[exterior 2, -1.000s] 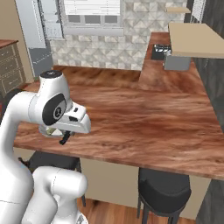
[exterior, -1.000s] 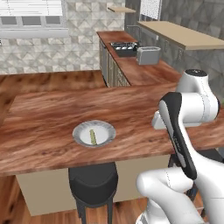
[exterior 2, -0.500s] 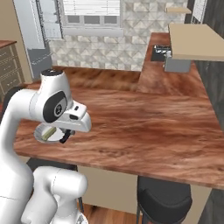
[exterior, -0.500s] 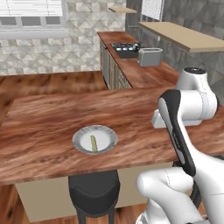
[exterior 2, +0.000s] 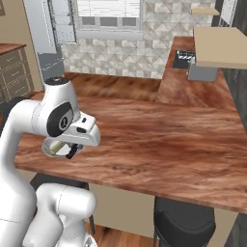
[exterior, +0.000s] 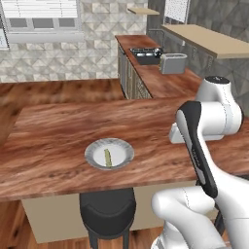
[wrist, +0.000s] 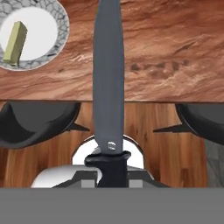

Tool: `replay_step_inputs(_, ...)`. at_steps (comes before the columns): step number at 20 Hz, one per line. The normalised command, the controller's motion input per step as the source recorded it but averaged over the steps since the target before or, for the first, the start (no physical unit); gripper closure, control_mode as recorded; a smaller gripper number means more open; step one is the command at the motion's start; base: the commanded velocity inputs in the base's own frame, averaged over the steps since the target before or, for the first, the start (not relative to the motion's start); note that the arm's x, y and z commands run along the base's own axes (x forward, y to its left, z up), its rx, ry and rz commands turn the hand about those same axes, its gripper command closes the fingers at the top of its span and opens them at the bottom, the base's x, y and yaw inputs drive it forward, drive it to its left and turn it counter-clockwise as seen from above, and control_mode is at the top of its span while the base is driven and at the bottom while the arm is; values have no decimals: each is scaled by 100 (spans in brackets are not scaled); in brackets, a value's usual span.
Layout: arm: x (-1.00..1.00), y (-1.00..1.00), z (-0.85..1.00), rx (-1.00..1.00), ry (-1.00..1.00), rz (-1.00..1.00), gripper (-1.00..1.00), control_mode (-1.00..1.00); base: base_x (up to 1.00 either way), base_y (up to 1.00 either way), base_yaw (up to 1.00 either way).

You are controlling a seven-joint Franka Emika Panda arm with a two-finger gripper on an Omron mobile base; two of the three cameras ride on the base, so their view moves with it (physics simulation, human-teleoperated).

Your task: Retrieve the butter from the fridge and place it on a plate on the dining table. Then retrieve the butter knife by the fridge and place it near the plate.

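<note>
The white arm (exterior: 209, 146) rises from the base, its dark-jointed forearm folded up and its elbow bent back, with the wrist turned down towards the near edge of the counter. In the right base view the hand (exterior 2: 79, 135) juts forward at the end of the bent arm. The jaws are clamped tight on the handle of the butter knife (wrist: 108, 78), whose blade points straight ahead of the hand.

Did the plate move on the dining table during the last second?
No. The plate keeps its place near the front edge of the dining table, above the stool. The whole left base view drifted slightly right, so the camera moved.
</note>
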Motion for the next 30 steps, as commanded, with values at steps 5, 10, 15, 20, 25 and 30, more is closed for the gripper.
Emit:
replay_step_inputs(5, 27, 2, -1, 0, 0, 5, 100, -100, 0, 0, 0)
replay_step_inputs(10, 51, 4, -6, 0, -1, 0, 100, -100, 0, 0, 0)
replay_step_inputs(15, 51, 17, -35, 0, -1, 0, 100, -100, 0, 0, 0)
replay_step_inputs(20, 76, 10, -50, 0, 0, 0, 100, -100, 0, 0, 0)
replay_step_inputs(25, 70, 2, -46, 0, 0, 0, 100, -100, 0, 0, 0)
replay_step_inputs(30, 63, 7, -46, 0, 0, 0, 100, -100, 0, 0, 0)
